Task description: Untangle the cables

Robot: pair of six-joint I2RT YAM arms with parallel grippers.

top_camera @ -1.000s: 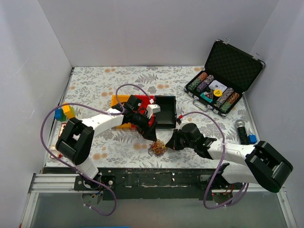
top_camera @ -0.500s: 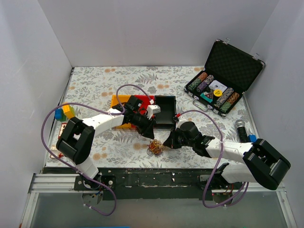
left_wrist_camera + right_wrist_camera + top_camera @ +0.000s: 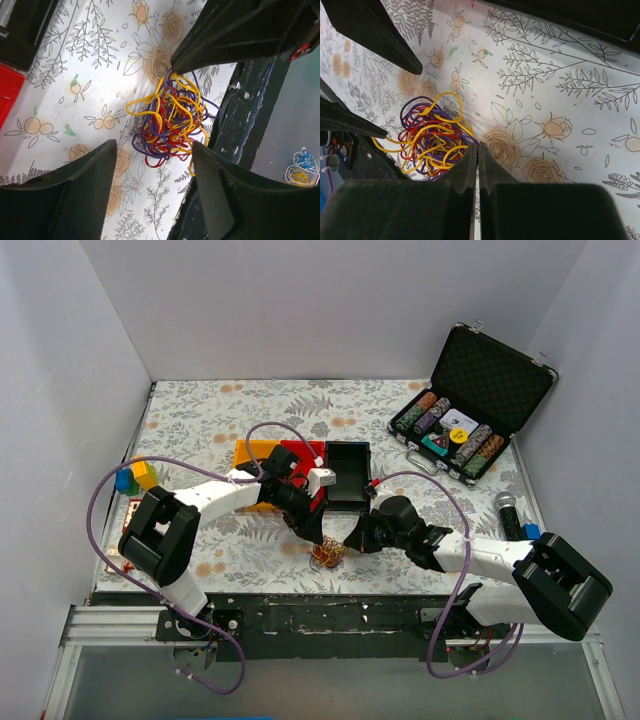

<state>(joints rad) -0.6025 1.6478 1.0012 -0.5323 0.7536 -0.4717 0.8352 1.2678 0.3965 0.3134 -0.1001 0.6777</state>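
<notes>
The cables [image 3: 328, 554] are one small tangled clump of yellow, purple and red wires on the flowered table cover, close to the front edge. They also show in the left wrist view [image 3: 170, 117] and the right wrist view [image 3: 432, 137]. My left gripper [image 3: 315, 533] is open just above and behind the clump, its fingers [image 3: 85, 185] spread to either side. My right gripper [image 3: 350, 540] is shut, its tip [image 3: 477, 150] at the clump's right edge, where a purple strand runs into the pads. The left fingers [image 3: 380, 35] show in the right wrist view.
A black box [image 3: 345, 475] and red and orange trays [image 3: 270, 452] lie behind the left gripper. An open poker chip case [image 3: 470, 420] stands at the back right, a microphone [image 3: 510, 510] at the right, coloured blocks [image 3: 135, 478] at the left. The dark front rail [image 3: 250, 115] runs beside the clump.
My left gripper has come forward and down toward the clump. The right gripper has shifted a little left and stays shut at the clump's edge. The clump has barely moved.
</notes>
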